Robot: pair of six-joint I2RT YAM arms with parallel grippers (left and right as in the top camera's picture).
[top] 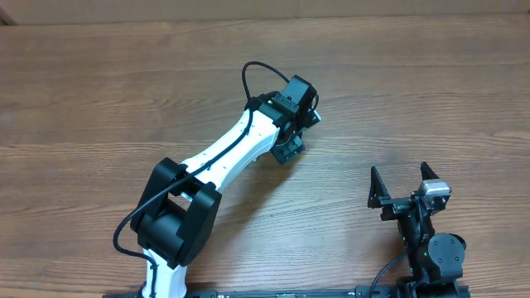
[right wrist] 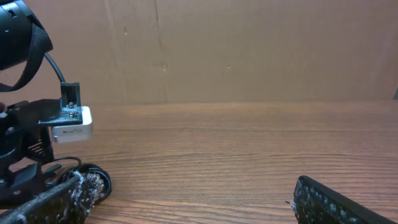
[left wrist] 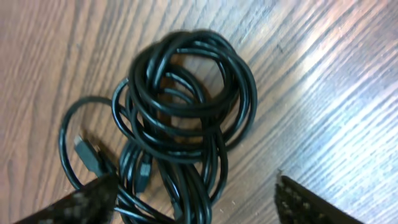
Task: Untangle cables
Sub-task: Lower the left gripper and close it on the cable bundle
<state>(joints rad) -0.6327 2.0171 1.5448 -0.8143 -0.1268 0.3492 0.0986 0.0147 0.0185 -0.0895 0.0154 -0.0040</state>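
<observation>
The cables (left wrist: 186,118) lie in one tight bundle on the wooden table (top: 99,99), near its middle, wound into overlapping loops. One thinner loop strays out to the side, and a small plug (left wrist: 87,152) lies inside that loop. A second plug (left wrist: 143,171) is tucked against the main coil. From overhead you cannot see the bundle at all, because your left arm is stretched out over it and covers it.

That reach looks deliberate: the left claw (left wrist: 196,208) hangs directly above the bundle, pointing down, so the coil's lower edge sits between its fingers. This reads as the start of the job, lining up a first pinch, with nothing pulled free yet.

The left claw is spread wide and holds nothing. One finger (left wrist: 81,199) lies over the strands by the stray loop, and you cannot tell from here whether it touches them. The other finger is over bare wood, well apart from the coil.

The right claw (top: 399,178) is parked close to its base at the near edge, well apart from the bundle. Its fingers are also apart and it has nothing between them. From its own camera you can just see a bit of loop under the left claw
</observation>
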